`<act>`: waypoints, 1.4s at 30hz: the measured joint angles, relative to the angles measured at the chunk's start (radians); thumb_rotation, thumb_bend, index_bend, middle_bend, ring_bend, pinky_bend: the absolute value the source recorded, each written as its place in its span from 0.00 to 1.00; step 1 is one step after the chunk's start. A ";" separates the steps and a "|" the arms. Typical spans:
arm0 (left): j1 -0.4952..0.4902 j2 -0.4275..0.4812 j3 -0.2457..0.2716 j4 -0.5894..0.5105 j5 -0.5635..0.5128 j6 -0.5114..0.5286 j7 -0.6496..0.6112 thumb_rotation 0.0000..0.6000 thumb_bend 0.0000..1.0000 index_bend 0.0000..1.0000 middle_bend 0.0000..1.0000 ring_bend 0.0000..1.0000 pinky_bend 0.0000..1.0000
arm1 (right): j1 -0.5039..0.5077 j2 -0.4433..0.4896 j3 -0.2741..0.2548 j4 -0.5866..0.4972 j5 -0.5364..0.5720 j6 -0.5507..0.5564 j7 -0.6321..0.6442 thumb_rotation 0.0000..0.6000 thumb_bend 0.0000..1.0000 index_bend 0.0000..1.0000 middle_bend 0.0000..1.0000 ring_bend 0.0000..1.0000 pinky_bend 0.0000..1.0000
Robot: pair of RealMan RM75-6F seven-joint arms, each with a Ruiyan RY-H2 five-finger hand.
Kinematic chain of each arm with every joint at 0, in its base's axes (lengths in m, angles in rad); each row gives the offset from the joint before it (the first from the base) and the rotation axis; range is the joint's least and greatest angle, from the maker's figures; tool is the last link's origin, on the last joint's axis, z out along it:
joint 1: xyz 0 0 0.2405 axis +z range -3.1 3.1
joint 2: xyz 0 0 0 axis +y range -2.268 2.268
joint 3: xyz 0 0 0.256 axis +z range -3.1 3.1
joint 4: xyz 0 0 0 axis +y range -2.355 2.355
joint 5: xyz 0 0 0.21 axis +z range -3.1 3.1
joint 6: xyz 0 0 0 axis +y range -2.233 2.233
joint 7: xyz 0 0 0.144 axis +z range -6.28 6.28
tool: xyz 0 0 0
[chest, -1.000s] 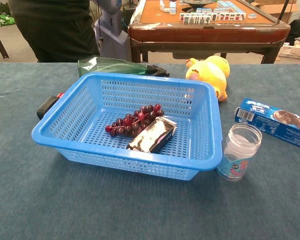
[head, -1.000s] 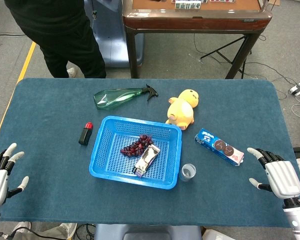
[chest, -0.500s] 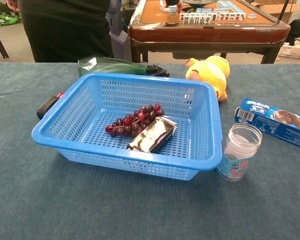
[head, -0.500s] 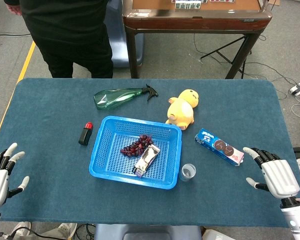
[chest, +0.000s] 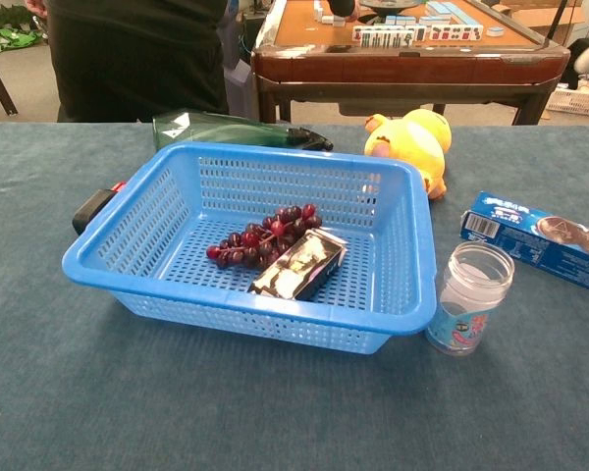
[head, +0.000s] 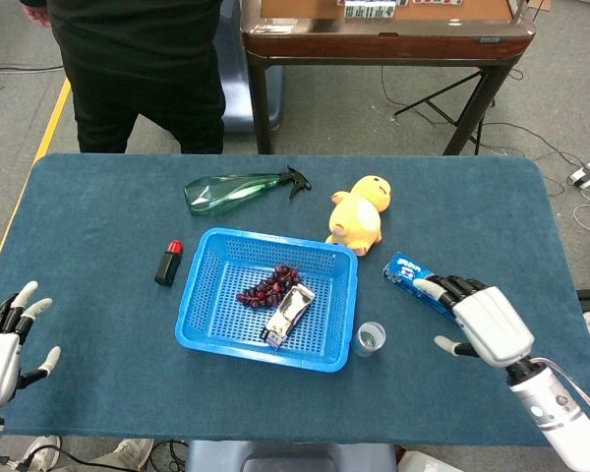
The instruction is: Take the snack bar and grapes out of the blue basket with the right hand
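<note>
The blue basket (head: pixel 204 324) (chest: pixel 413 255) sits mid-table. Inside it lie a bunch of dark red grapes (head: pixel 267 286) (chest: pixel 260 238) and a silver-and-black snack bar (head: pixel 287 314) (chest: pixel 297 266), the bar leaning against the grapes on their right. My right hand (head: pixel 485 323) hovers open over the table to the right of the basket, its fingers spread above the end of a biscuit box; it holds nothing. My left hand (head: pixel 2 340) hovers open at the table's front left corner, far from the basket. Only a fingertip of my right hand shows in the chest view, at its upper right edge.
A small clear cup (head: pixel 371 337) (chest: pixel 468 297) stands just right of the basket. A blue biscuit box (head: pixel 413 276) (chest: pixel 535 241), a yellow duck plush (head: pixel 358 213) (chest: pixel 413 140), a green spray bottle (head: pixel 238 188) and a black-and-red lighter (head: pixel 167 263) surround it. A person (head: pixel 143 69) stands behind the table.
My right hand has moved left and forward from the table's right edge toward the basket, now over the biscuit box's end. The person behind the table shifted right. The left hand stayed put.
</note>
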 measured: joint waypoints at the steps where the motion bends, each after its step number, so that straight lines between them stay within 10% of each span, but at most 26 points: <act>1: 0.001 0.000 0.000 0.002 -0.001 0.001 -0.003 1.00 0.33 0.23 0.05 0.05 0.08 | 0.020 0.001 0.009 -0.011 0.003 -0.026 -0.007 1.00 0.06 0.19 0.26 0.29 0.45; 19: 0.014 0.001 0.006 0.025 -0.008 0.007 -0.017 1.00 0.33 0.23 0.05 0.05 0.08 | 0.519 -0.272 0.173 0.048 0.433 -0.538 -0.255 1.00 0.06 0.19 0.26 0.29 0.47; 42: 0.011 -0.005 0.002 0.036 -0.030 -0.008 -0.010 1.00 0.33 0.23 0.05 0.05 0.08 | 0.789 -0.619 0.042 0.404 0.761 -0.622 -0.448 1.00 0.00 0.17 0.25 0.28 0.47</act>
